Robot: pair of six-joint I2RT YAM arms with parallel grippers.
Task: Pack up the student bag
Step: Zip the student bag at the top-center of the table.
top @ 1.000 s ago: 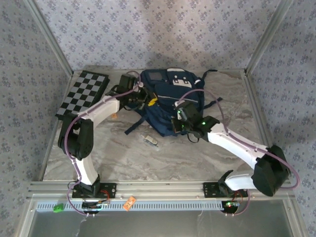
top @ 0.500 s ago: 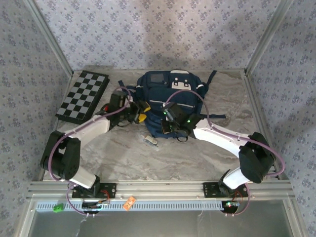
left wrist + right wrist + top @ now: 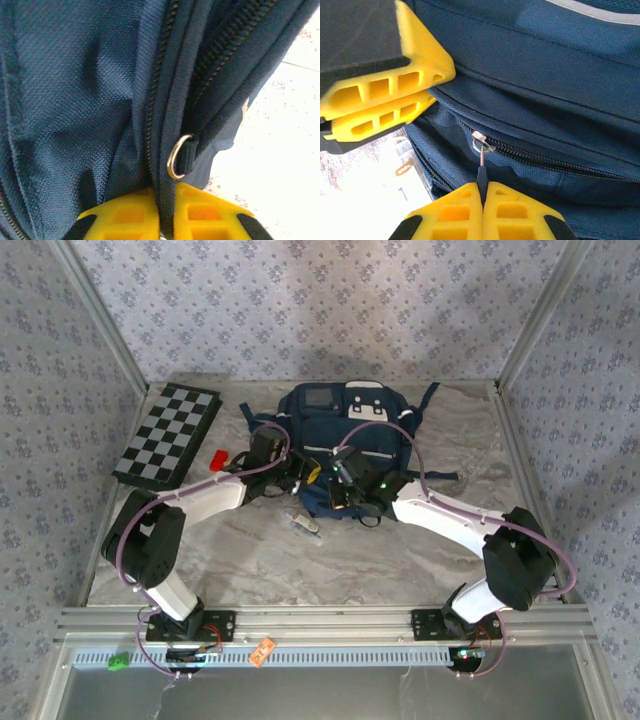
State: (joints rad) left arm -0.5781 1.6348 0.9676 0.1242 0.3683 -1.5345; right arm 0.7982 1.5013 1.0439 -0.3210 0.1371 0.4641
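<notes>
Working at the zip of the student bag (image 3: 345,435), by the look of it: getting it open ahead of any packing. Lies flat at the far middle of the table (image 3: 420,560), white patches toward the far wall, near end turned to the arms. Carries on that near end a zip with a slider ring (image 3: 481,142) and a dark pull tab (image 3: 481,177) hanging from it. Held by that tab in the right gripper (image 3: 482,210), fingers pressed together on it. Pinched too by the left gripper (image 3: 165,220), fingers closed on a fold of blue cloth along the zip seam, just beside a small metal ring (image 3: 177,157), close to the left of the right one. Calls next, probably, for a steady pull of the tab along the zip track, cloth kept taut from the left side; risks the thin tab slipping free. Further out: a chessboard (image 3: 168,435) at the far left, a small red thing (image 3: 215,458) beside it, and a small pale object (image 3: 305,524) just near of the bag, none packed yet.
</notes>
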